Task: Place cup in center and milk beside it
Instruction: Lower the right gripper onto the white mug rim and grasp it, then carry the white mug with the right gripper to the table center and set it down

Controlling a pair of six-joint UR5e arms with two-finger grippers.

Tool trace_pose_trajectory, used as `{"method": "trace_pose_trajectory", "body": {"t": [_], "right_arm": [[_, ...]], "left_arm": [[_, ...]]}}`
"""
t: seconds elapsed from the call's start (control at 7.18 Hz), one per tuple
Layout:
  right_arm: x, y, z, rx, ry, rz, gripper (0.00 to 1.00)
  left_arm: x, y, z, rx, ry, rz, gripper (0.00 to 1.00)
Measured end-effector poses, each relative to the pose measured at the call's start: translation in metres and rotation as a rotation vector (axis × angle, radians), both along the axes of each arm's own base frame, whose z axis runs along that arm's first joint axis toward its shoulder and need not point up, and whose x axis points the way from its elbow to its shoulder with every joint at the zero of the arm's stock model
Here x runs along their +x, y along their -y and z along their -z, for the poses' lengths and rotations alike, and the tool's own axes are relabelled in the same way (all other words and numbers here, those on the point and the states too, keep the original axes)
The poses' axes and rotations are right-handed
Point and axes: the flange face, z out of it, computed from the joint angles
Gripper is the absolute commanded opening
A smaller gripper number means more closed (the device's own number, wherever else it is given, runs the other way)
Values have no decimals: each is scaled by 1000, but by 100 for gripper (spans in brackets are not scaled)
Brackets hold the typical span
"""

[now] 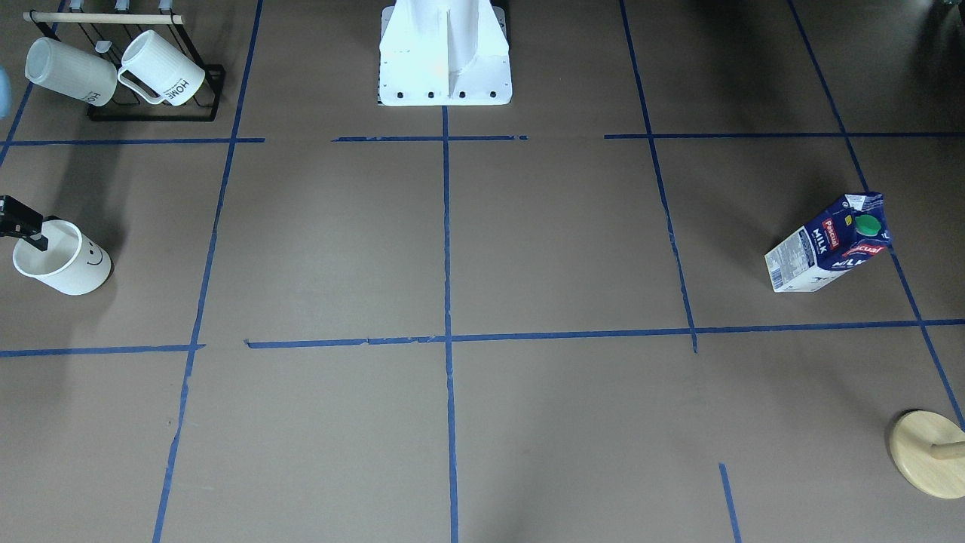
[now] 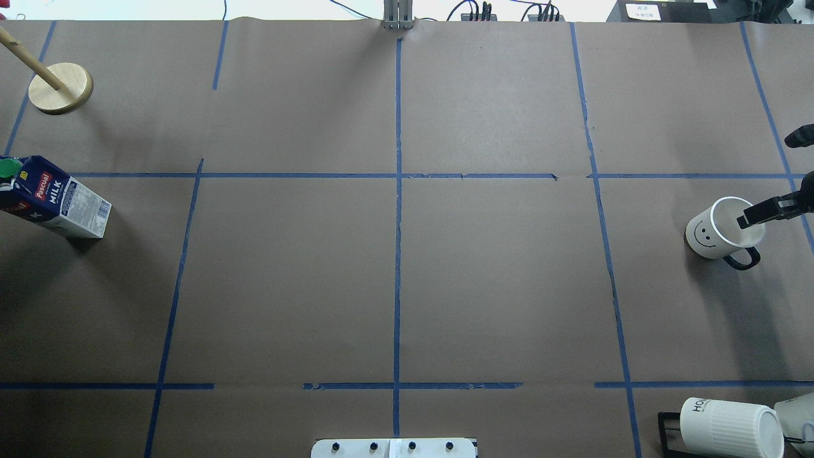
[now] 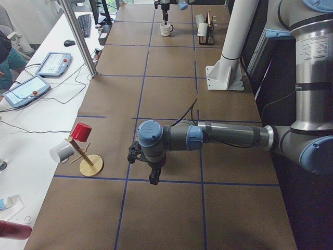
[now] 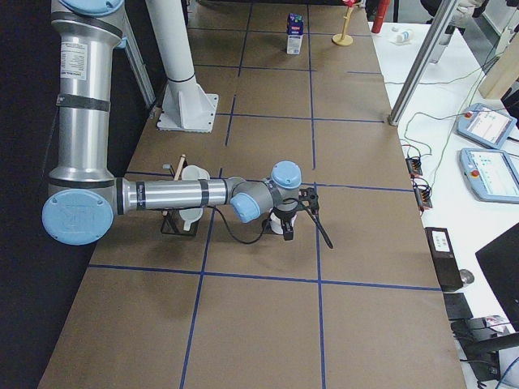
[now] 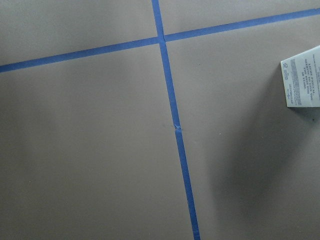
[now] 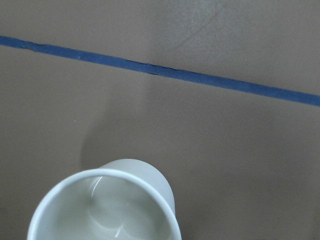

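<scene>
**A:** Where is the cup, and what has hold of it?

**B:** The cup [image 2: 722, 232] stands upright at the robot's right end of the worktop [image 2: 496, 286], well apart from the centre. The right claw [image 1: 32, 235] is over it with its jaws apart. One finger dips inside the mouth and the other is outside the rim, so the wall sits between them but isn't pinched yet. I read it as a rim grip, taken away from the handle, which points toward the robot.

**A:** And the milk?

**B:** The milk [image 2: 60, 200] is upright at the opposite end, on the robot's left. The left claw [image 3: 152, 174] hangs above the worktop near it, and its wrist camera catches only a corner of the carton. Its jaws are apart. It looks placed to take the carton once the cup is set down.

**A:** Anything in the way?

**B:** A rack [image 1: 151, 115] with two ribbed mugs [image 1: 162, 68] sits nearer the robot than the cup, off the line to the centre. A wooden stand [image 2: 60, 89] lies beyond the milk, also off to the side. I'd only watch the rack as the cup is lifted.
</scene>
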Motion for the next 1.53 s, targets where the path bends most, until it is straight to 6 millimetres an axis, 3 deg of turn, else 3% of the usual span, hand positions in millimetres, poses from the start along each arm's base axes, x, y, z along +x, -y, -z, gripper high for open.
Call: {"method": "trace_pose_trajectory", "body": {"t": [0.28,0.42,0.56,0.7,1.25,1.53], "right_arm": [[-11,-3,-5,-2,-14,20,97],[-19,-3,-7,-4,-17,33,68],[-27,1,-9,-6,-19,45,25],[-34,6,-10,-7,-20,51,8],[-40,15,-6,4,-14,58,0],[-42,18,10,22,4,57,0]], "left_arm": [[0,0,0,0,0,0,100],[0,0,0,0,0,-1,100],[0,0,0,0,0,-1,100],[0,0,0,0,0,-1,100],[0,0,0,0,0,-1,100],[0,0,0,1,0,-1,100]]}}
